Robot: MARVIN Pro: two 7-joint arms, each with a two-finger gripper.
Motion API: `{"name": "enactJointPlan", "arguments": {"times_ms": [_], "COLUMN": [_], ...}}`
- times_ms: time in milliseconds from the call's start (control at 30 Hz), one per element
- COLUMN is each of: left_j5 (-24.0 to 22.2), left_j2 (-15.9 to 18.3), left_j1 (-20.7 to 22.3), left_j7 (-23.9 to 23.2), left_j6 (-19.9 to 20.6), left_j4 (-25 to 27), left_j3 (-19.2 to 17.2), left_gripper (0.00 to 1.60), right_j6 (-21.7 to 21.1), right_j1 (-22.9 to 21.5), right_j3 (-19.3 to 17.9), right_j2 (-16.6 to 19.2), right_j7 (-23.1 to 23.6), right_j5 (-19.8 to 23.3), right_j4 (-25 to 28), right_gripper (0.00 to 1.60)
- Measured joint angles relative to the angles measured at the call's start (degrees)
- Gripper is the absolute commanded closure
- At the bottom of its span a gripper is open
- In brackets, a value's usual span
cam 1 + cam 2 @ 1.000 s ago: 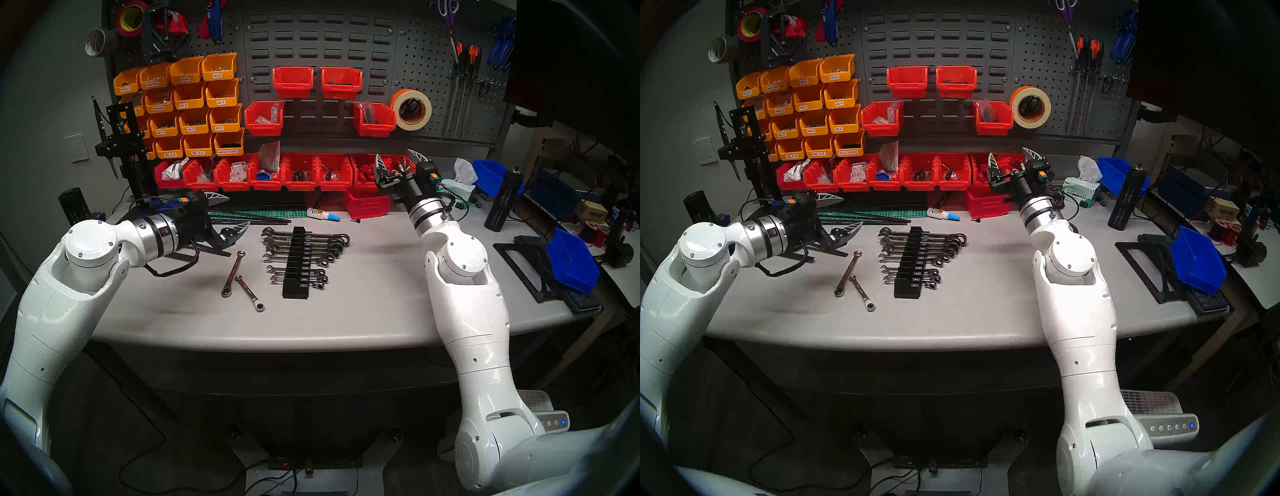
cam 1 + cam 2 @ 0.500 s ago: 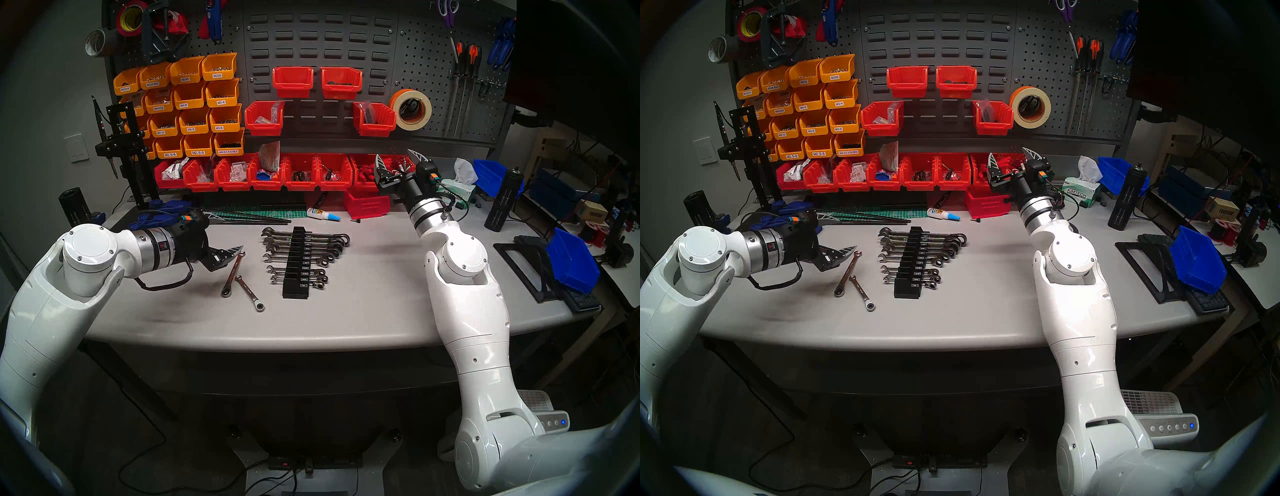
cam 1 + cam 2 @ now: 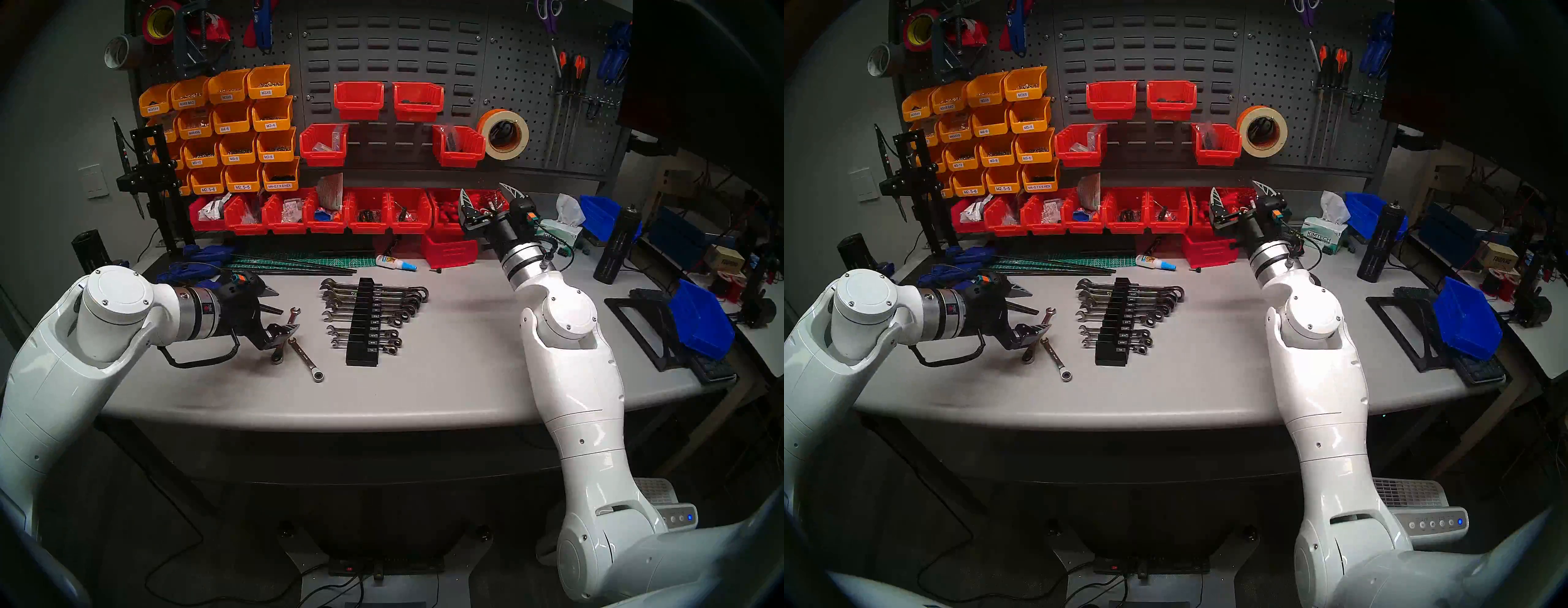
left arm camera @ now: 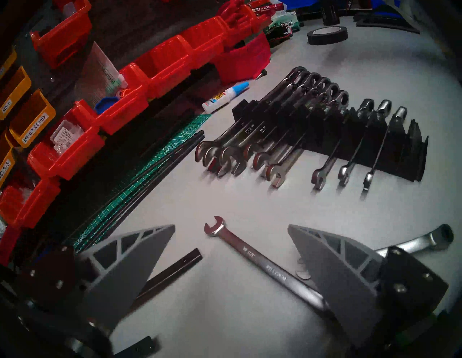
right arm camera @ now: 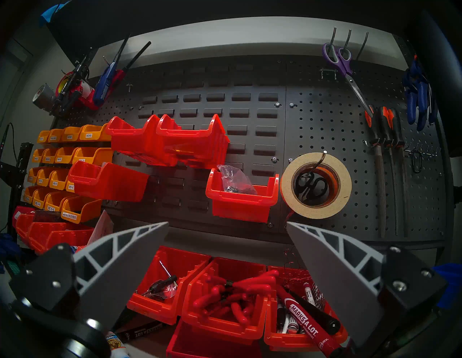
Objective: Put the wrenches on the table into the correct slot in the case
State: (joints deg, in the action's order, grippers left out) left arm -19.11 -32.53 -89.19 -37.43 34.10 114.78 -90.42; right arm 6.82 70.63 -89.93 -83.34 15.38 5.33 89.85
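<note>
— Head views?
— Left gripper (image 3: pixel 280 312) spread wide above the longer wrench (image 3: pixel 285 335); shorter wrench (image 3: pixel 306 360) beside it on the table (image 3: pixel 445 382), left of the case (image 3: pixel 362 322).
— Wrist views?
— Right gripper (image 5: pixel 227 226) spread too, holding nothing.

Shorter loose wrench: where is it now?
Head view: shorter wrench lies on the table, left of the case, beside the longer wrench.

Glue bottle (image 3: pixel 395 263), red bins (image 3: pixel 367 210).
</note>
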Motion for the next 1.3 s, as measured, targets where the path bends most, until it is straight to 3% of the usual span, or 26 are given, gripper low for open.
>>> {"name": "enactJointPlan", "arguments": {"times_ms": [300, 467, 1000, 1300], "left_j5": [-1.2, -1.4, -1.7, -2.0], "left_j2": [-0.1, -1.0, -2.1, -0.2], "left_j1": [1.8, 3.0, 4.7, 6.4], "left_j7": [0.1, 1.1, 2.3, -0.4], "left_j6": [7.3, 9.3, 11.6, 12.9], "left_j4": [1.5, 1.8, 2.0, 2.5], "left_j3": [0.1, 0.4, 1.2, 2.7], "left_gripper": [0.0, 0.0, 0.0, 0.0], "right_j6": [0.0, 0.0, 0.0, 0.0], "right_j1": [0.0, 0.0, 0.0, 0.0], "right_j3": [0.0, 0.0, 0.0, 0.0], "right_j2": [0.0, 0.0, 0.0, 0.0], "right_j7": [0.0, 0.0, 0.0, 0.0], "right_j5": [0.0, 0.0, 0.0, 0.0], "right_j4": [0.0, 0.0, 0.0, 0.0], "right_gripper": [0.0, 0.0, 0.0, 0.0]}}
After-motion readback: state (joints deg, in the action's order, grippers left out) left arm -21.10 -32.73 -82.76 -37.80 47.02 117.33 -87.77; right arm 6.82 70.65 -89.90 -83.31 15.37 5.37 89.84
